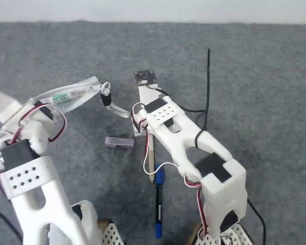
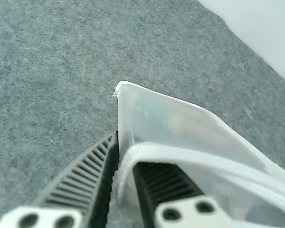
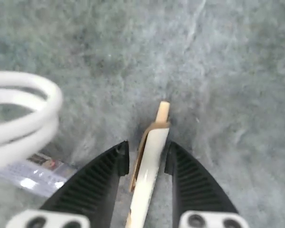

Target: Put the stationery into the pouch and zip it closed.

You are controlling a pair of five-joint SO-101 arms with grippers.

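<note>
Most likely a robotics lab or test bench. Grey felt-like mat over the counter, plain pale wall along the far edge. White plastic arm on the left, second arm on the right, with bare red and white wires and perforated bases at the near edge. Loose black cable trailing toward the far right.

Right gripper sits over the pencil, perhaps touching it.
</note>
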